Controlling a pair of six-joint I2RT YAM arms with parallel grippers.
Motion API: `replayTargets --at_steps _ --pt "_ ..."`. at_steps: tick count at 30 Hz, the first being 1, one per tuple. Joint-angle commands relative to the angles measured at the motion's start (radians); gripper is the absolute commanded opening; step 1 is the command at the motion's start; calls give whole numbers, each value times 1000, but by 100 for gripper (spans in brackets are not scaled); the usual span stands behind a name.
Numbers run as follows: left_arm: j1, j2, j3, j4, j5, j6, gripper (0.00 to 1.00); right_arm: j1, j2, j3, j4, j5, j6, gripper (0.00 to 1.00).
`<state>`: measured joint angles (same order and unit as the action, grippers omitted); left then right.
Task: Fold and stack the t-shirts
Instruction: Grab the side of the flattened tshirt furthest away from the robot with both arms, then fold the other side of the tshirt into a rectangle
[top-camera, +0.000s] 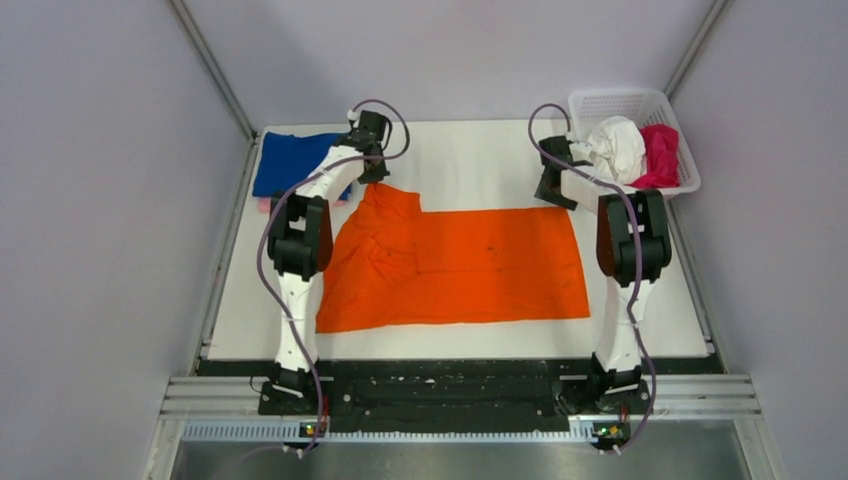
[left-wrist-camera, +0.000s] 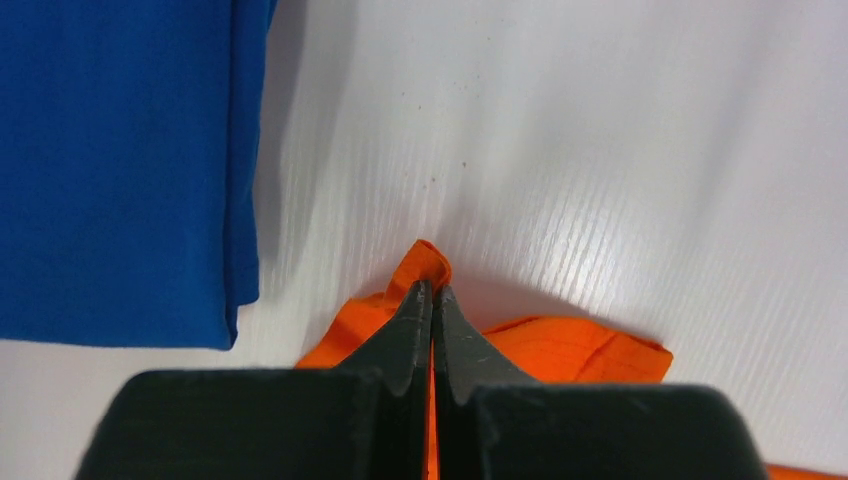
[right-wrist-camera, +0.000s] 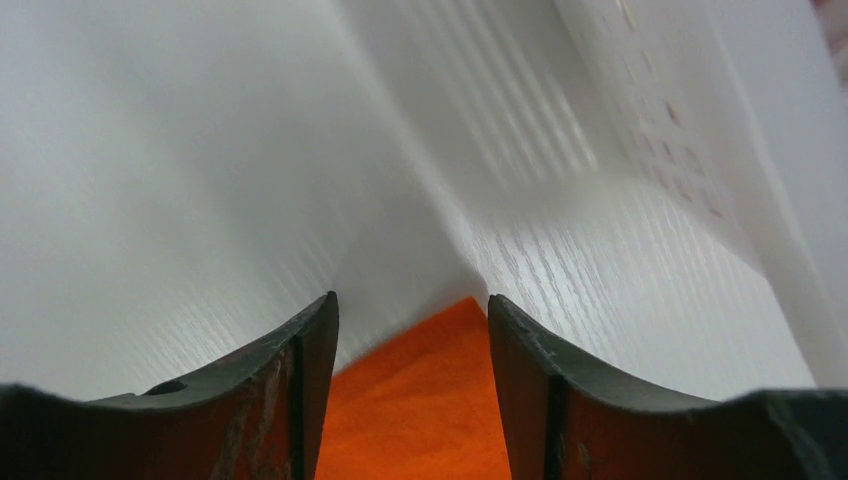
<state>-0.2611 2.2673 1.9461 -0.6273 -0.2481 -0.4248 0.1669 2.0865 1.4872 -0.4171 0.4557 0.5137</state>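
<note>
Cloth noted: orange t-shirt (top-camera: 460, 265) spread flat at table (top-camera: 480, 160) centre. Left gripper (left-wrist-camera: 432, 290) is pinched on its 11 o'clock corner; right gripper (right-wrist-camera: 410, 300) straddles the 1 o'clock corner, jaws apart, cloth between but not yet clamped. Recommendation: seat the right jaws fully over the hem before lifting, then raise both corners level and carry them toward 6 o'clock, so the fold lands square.

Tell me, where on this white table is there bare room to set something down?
Two bare strips of white table: the far middle, between folded royal blue t-shirt and white plastic lattice basket, and the near edge, between bright orange t-shirt and the black rail. Both far corners are crowded.
</note>
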Motion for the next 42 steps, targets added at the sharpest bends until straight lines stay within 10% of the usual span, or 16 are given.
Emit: replayTargets --at_steps 1,15,42 --pt "-10 -136 -95 73 31 -20 0 -3 -73 -69 -59 32 16 50" --pt "-23 -290 -299 112 110 -28 0 28 -134 -88 6 46 -4 2" --pt "-162 -1034 -1036 138 -7 -224 0 120 -631 -522 39 111 44 4"
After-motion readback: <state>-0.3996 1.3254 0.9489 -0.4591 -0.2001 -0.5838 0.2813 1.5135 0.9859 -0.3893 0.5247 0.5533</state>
